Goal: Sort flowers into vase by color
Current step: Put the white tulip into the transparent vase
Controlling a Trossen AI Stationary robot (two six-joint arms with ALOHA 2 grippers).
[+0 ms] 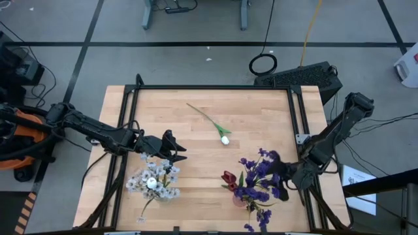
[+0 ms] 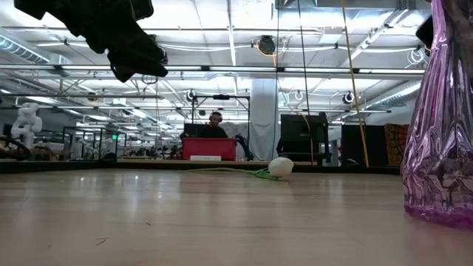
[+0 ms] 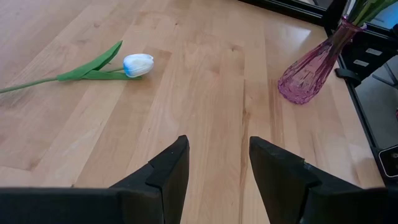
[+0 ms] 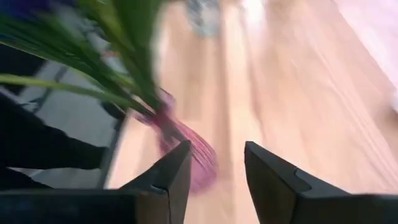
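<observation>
I see open bare wood across the middle of the light wooden table (image 1: 196, 156), between both arms. A lone white tulip on a thin green stem (image 1: 210, 123) lies near the far edge, diagonal, its head toward the near right corner. Left gripper (image 1: 177, 152) hovers above the white blossom cluster (image 1: 153, 181) near the near-left edge, fingers parted, empty. Right gripper (image 1: 281, 175) sits beside the purple sprigs and dark red tulip (image 1: 228, 178) in the pink ribbed glass vase (image 3: 309, 70), fingers apart, empty. The right wrist view is smeared; the white blossoms' container is hidden.
</observation>
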